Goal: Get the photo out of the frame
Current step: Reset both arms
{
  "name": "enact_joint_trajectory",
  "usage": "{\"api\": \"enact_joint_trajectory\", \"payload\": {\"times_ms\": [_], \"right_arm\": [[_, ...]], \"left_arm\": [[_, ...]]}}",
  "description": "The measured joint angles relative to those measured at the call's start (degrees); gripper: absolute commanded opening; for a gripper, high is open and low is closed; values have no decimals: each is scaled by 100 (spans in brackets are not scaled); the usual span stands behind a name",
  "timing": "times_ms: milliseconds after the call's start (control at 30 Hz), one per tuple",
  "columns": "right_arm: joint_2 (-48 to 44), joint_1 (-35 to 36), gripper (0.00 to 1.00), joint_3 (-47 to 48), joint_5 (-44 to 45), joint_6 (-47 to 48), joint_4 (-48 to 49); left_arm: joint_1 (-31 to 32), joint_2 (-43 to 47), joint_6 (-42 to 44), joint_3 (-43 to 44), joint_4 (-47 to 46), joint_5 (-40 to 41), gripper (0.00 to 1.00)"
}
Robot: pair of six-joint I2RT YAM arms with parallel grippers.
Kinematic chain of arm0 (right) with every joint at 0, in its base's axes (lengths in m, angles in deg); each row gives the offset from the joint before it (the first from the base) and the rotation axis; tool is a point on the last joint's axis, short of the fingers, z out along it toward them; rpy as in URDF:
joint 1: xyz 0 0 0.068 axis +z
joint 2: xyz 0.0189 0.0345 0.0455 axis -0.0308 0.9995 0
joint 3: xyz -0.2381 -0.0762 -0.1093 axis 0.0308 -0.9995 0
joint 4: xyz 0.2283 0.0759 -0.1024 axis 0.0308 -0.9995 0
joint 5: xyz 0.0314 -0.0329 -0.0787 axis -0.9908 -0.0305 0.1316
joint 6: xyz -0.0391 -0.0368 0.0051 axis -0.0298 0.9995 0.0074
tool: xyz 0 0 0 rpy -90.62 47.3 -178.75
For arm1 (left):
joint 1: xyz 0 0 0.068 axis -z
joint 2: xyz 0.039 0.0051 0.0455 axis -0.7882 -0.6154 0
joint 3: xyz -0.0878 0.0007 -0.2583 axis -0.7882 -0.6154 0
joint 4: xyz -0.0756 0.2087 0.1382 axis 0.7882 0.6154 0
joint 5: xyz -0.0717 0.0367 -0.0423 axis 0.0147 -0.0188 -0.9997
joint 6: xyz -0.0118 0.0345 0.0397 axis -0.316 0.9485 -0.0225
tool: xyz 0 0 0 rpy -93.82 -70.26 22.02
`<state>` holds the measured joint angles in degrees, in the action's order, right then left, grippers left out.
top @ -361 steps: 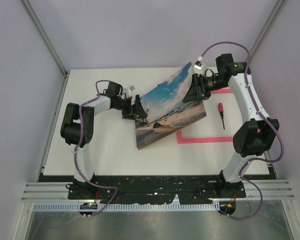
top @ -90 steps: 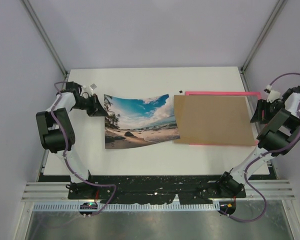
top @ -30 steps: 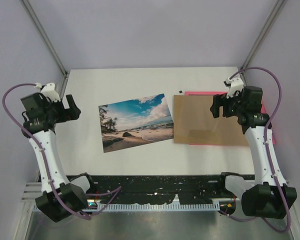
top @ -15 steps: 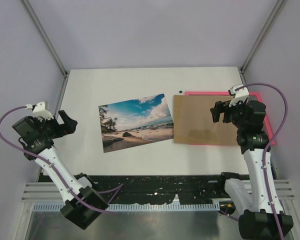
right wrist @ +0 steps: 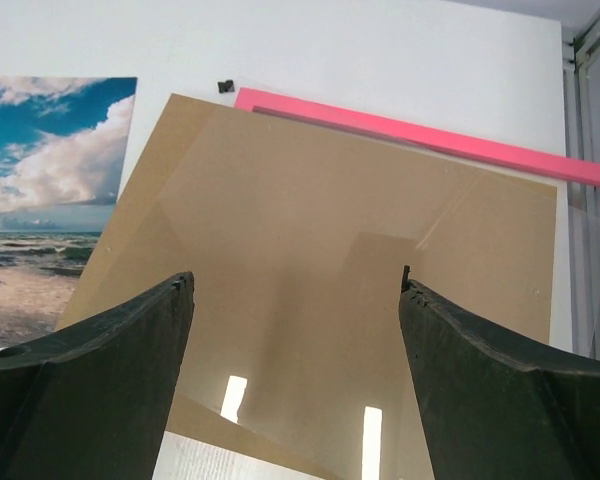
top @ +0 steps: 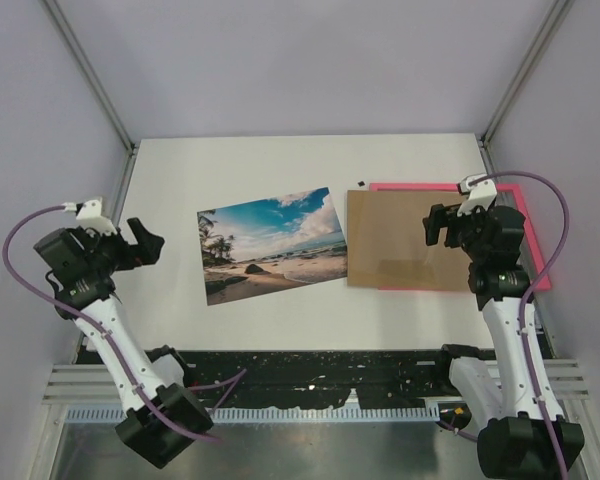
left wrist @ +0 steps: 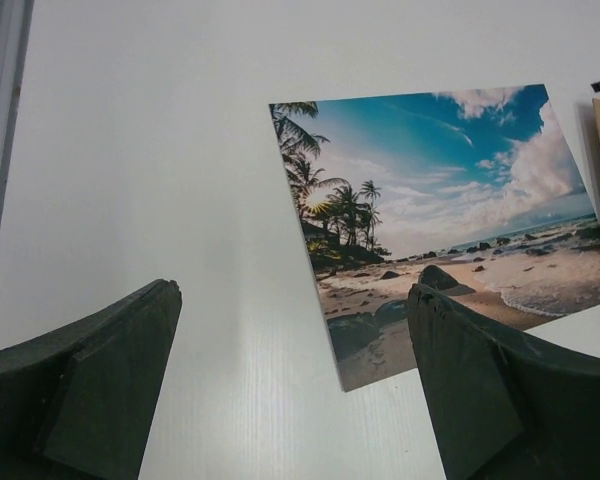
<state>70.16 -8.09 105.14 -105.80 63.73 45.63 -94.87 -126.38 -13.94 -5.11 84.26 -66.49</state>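
Note:
The photo (top: 270, 245), a beach print with blue sky and palms, lies flat and free on the white table; it also shows in the left wrist view (left wrist: 440, 220) and the right wrist view (right wrist: 40, 170). To its right the pink frame (top: 430, 187) lies under a brown backing board (top: 395, 245), so only its top and right edges and a thin strip of its bottom edge show (right wrist: 430, 140). My left gripper (top: 145, 243) hovers open left of the photo, nothing between its fingers (left wrist: 292, 292). Above the board (right wrist: 310, 200), my right gripper (top: 438, 225) is open and empty too (right wrist: 295, 280).
A tiny black piece (top: 361, 183) lies on the table just above the board's upper left corner (right wrist: 224, 86). The board's glossy surface reflects lights. A metal rail (top: 120, 200) borders the table's left side and enclosure walls stand around.
Both arms have drawn back toward the near edge over the last second, grippers staying open. The photo, board and frame have not moved.

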Motion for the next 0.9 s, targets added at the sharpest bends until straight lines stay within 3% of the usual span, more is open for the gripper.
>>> {"api": "enact_joint_trajectory", "payload": {"times_ms": [233,433,633,900], "right_arm": [[409,0,87,-260,380,111,313],[555,-2,88,-260,431,116,551],[448,-2,87,-297,271,-7,739],[-413,-2,88,-518,168,-195,981]], "left_arm": [[1746,157,39,7,-396,1351,100],[2719,-170,116,122,-675,2188,100],[3040,-256,186,122,-802,2483,100],[3053,164,125,-33,-970,2483,100]]}}
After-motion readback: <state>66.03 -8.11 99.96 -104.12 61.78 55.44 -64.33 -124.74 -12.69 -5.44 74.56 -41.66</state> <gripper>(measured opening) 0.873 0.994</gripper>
